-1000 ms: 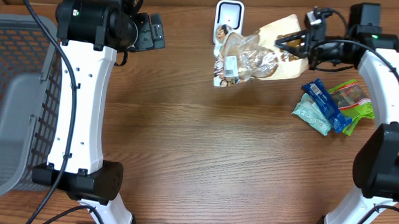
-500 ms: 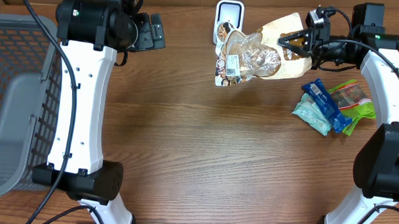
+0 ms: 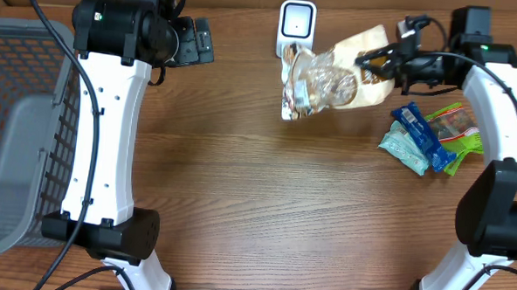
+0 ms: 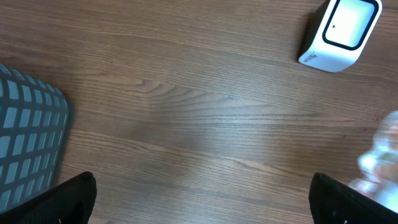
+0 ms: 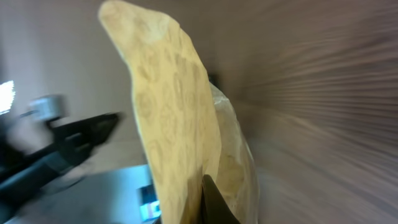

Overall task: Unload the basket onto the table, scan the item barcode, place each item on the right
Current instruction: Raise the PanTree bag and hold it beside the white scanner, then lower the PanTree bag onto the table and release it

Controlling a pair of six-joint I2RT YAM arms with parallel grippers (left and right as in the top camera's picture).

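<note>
A tan and clear snack bag [image 3: 331,78] hangs above the table just below and right of the white scanner [image 3: 297,22]. My right gripper [image 3: 376,61] is shut on the bag's tan end. In the right wrist view the tan bag [image 5: 174,124] fills the middle, with one dark finger [image 5: 214,205] pressed against it. My left gripper [image 3: 193,42] stands open and empty left of the scanner. The left wrist view shows its gripper [image 4: 202,205] wide apart over bare wood, the scanner [image 4: 339,31] at top right and the bag's clear edge [image 4: 379,155] at the right.
A grey mesh basket [image 3: 23,126] stands at the left table edge, and its corner [image 4: 25,137] shows in the left wrist view. Several packets, blue, teal and green [image 3: 429,135], lie at the right next to the right arm.
The bag has turned in the right gripper and its lower end has swung slightly, staying close under the scanner. The left arm has not moved.
</note>
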